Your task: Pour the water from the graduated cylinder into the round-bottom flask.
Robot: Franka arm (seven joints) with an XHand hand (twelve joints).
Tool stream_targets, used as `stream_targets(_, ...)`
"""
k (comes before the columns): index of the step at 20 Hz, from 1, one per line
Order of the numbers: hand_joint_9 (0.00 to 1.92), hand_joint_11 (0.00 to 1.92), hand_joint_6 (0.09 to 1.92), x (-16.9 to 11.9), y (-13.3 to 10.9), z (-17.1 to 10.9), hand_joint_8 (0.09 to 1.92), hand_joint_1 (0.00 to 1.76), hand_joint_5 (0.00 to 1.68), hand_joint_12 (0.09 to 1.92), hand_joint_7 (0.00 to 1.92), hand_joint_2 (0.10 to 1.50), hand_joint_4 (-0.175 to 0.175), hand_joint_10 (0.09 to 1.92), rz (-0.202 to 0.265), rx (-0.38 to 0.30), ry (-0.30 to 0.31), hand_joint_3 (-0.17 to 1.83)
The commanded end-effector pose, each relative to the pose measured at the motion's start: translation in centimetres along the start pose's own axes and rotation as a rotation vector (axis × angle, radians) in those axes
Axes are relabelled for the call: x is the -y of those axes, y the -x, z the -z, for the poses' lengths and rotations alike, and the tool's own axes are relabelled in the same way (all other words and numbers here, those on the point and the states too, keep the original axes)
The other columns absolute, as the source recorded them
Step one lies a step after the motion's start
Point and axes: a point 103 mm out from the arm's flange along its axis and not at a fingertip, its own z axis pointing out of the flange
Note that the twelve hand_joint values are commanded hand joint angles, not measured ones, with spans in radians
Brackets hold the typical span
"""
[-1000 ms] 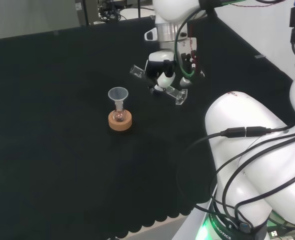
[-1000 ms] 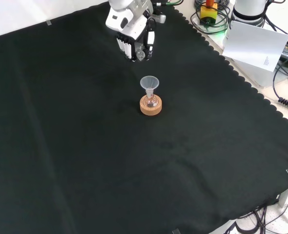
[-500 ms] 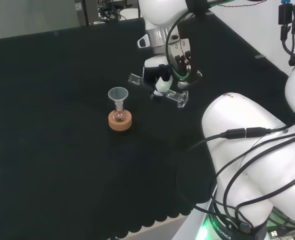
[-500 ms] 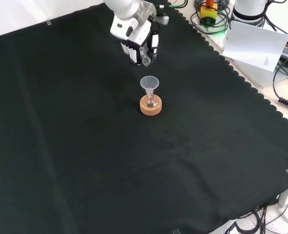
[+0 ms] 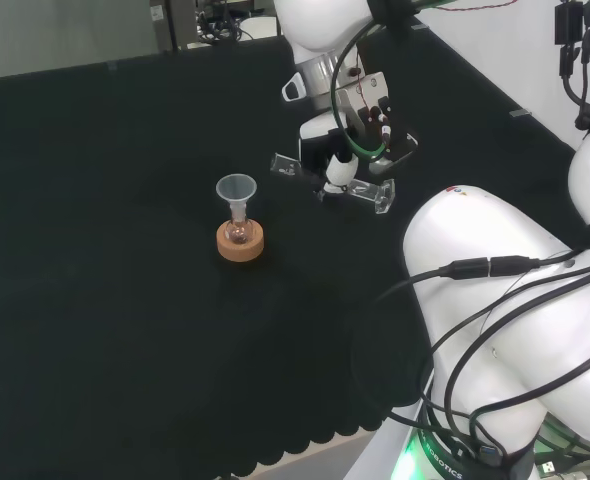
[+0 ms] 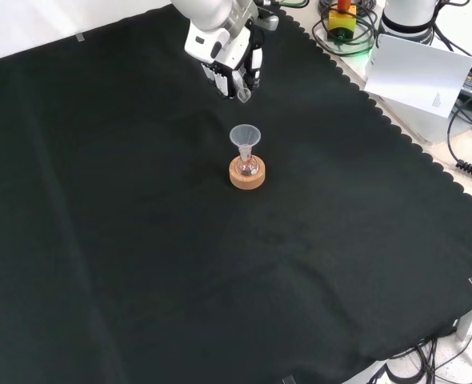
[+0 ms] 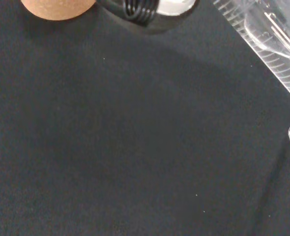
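Note:
A small round-bottom flask (image 5: 238,232) stands on a cork ring (image 5: 241,246) mid-cloth, with a clear funnel (image 5: 236,187) in its neck. The hand (image 5: 340,165) hovers to their right in the head view, shut on a clear graduated cylinder (image 5: 291,168) that lies almost flat. Its open mouth points toward the funnel, a short gap off, and its foot (image 5: 380,196) points away. In the front view the hand (image 6: 230,66) hangs above and behind the funnel (image 6: 245,136), flask (image 6: 247,166) and ring (image 6: 246,178). The wrist view shows the cylinder's marked wall (image 7: 270,46) and the ring's edge (image 7: 56,7).
The arm's big white links (image 5: 505,300) with black cables take up the head view's right. The cloth's scalloped edge (image 6: 396,132) runs down the front view's right. Beyond it lie a white sheet (image 6: 420,72) and cables (image 6: 344,24).
The hand first carried the cylinder nearer the funnel, then drew back a little to the right in the head view. The cylinder now lies flatter, its mouth lower.

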Motion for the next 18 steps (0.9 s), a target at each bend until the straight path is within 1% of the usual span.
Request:
stream_targets(1,1.69,1.24,0.62,0.6,0.0,-0.3,0.58,1.30,1.21,0.80,1.26,1.01,-0.175,0.09,-0.006,0.018,-0.009,-0.01)
stream_targets(3,1.69,1.25,0.62,0.5,-0.4,-0.2,0.58,1.30,1.21,0.80,1.26,1.01,-0.175,0.09,-0.007,0.021,-0.011,-0.01)
stream_targets(7,1.69,1.27,0.62,0.5,-0.3,-0.2,0.58,1.30,1.21,0.80,1.26,1.01,-0.175,0.09,0.000,0.023,-0.010,-0.01)
stream_targets(13,1.69,1.29,0.63,-0.3,-1.5,0.2,0.59,1.30,1.20,0.76,1.26,1.01,-0.175,0.09,0.010,0.059,-0.041,0.00)
stream_targets(18,1.69,1.29,0.63,-0.8,-1.5,0.7,0.59,1.30,1.20,0.75,1.26,1.01,-0.175,0.09,0.009,0.086,-0.063,0.00)
